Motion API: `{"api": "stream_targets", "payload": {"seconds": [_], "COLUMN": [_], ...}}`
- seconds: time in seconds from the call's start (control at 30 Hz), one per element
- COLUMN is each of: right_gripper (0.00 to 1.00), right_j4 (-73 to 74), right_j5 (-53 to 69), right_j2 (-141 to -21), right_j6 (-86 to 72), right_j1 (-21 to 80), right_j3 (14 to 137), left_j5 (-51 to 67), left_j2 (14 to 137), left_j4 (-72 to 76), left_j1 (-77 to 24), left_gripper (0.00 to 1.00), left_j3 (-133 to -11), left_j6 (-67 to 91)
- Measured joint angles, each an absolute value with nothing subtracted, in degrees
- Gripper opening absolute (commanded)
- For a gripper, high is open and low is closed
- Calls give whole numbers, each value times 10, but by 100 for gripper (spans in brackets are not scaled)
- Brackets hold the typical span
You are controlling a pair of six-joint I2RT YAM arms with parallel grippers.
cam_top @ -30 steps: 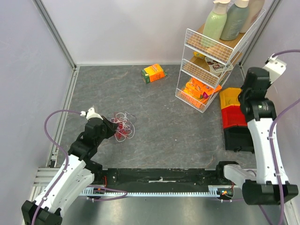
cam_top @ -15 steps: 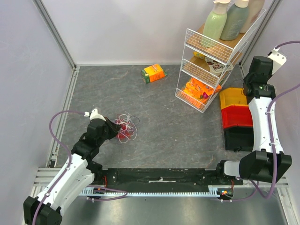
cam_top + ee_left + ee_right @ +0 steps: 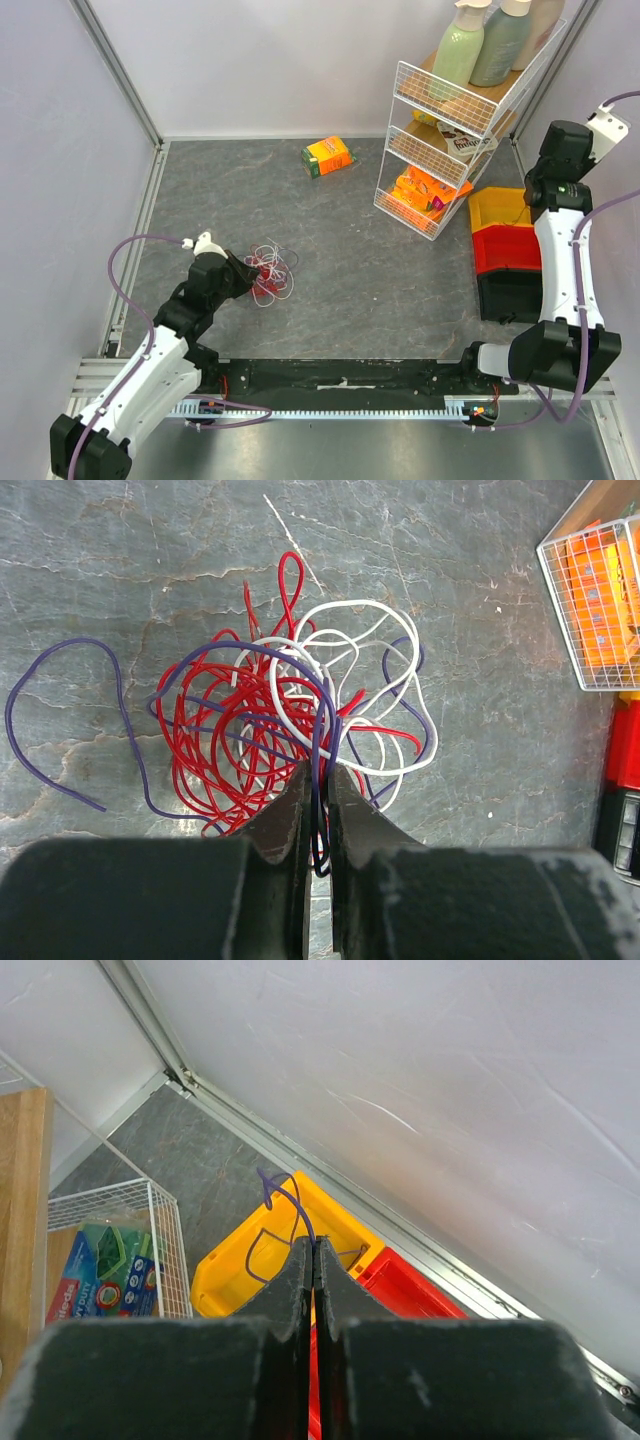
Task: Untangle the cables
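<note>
The cables [image 3: 270, 272] lie as one tangle of red, white and dark purple wires [image 3: 280, 720] on the grey floor at the left. My left gripper [image 3: 320, 772] sits at the tangle's near edge [image 3: 243, 270]. It is shut on a dark purple loop that runs between its fingers. One loose purple end [image 3: 60, 710] trails to the left. My right gripper [image 3: 314, 1243] is raised high by the right wall. It is shut on a single thin purple cable [image 3: 285, 1195], which curls above the yellow bin [image 3: 235, 1285].
Yellow [image 3: 490, 208], red [image 3: 497, 250] and black [image 3: 508, 296] bins stand in a row at the right. A white wire rack [image 3: 440, 150] with packets and bottles stands behind them. An orange box [image 3: 328, 155] lies at the back. Walls close in left, back and right.
My right arm has lowered slightly and swung back towards the right wall with its purple cable. My left gripper and the tangle have hardly moved.
</note>
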State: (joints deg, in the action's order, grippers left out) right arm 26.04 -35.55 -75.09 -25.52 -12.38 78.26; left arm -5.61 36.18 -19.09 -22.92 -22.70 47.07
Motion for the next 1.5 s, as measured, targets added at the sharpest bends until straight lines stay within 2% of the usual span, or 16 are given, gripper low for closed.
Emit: {"api": "stream_targets", "payload": {"seconds": [0.47,0.87,1.1,1.3,1.37,1.43,1.5], "right_gripper": [0,0,0,0,17,41,68], "right_j4": [203,185,163,156,147,144,144], "right_j5": [-319,-424,-358,-279,-263,-255,-252], "right_j2": [-770,-797,-807,-878,-894,-894,-894], "right_j6": [-279,-306,-361,-380,-378,-373,-364], "right_j1": [-130,-130,-130,-131,-131,-131,-131], "right_j3": [752,667,601,573,574,574,576], "left_j5": [-56,-54,-54,-54,-54,-54,-53], "left_j2": [360,354,348,346,345,344,344], "left_j4": [-191,-191,-191,-191,-191,-191,-191], "left_j1": [-229,-229,-229,-229,-229,-229,-229], "left_gripper": [8,8,8,8,8,11,19], "left_j3": [-227,-227,-227,-227,-227,-227,-227], "left_j6": [471,471,471,471,471,471,471]}}
